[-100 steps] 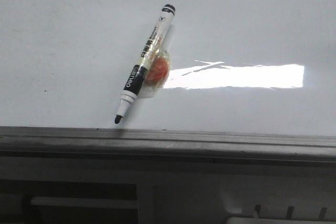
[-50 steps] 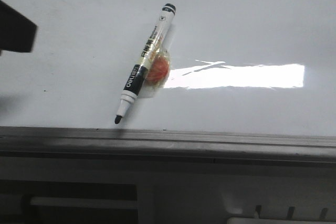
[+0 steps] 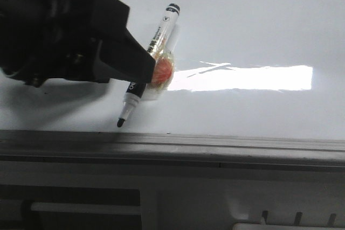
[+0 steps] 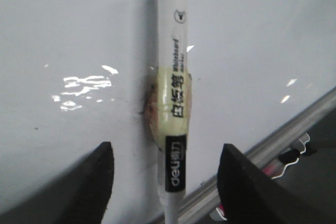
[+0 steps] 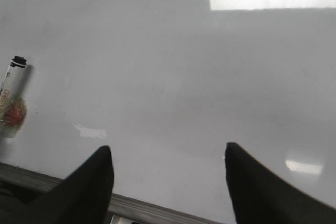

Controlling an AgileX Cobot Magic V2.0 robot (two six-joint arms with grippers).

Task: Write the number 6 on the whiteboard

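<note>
Whiteboard (image 3: pixel 253 20) fills the upper part of the front view, glossy white, with a bright glare patch (image 3: pixel 242 78) at about 3 o'clock from the marker and a grey frame edge (image 3: pixel 215 146) running along its lower side. No drawn 6 visible anywhere on it; surface bare of line in all three views. Marker (image 3: pixel 156 52) lies flat on the board, tilted, black end cap toward 1 o'clock and uncovered black tip (image 3: pixel 120 123) toward 7 o'clock, tip just short of the frame edge. Wrapped at mid-barrel in clear tape (image 3: pixel 161 71) over an orange-red lump, sitting on the 4 o'clock side of the barrel. Left gripper (image 4: pixel 165 182) reaches in from 9 o'clock in the front view, dark body covering the middle of the barrel. In the left wrist view, spread wide, one finger (image 4: pixel 97 182) on either side of the marker's lower barrel with clear board showing between each finger and the pen, touching nothing. Right gripper (image 5: pixel 165 182) also parted wide over bare board near the frame edge, holding nothing, with the marker's cap end at about 9 o'clock, well apart from its fingers.
</note>
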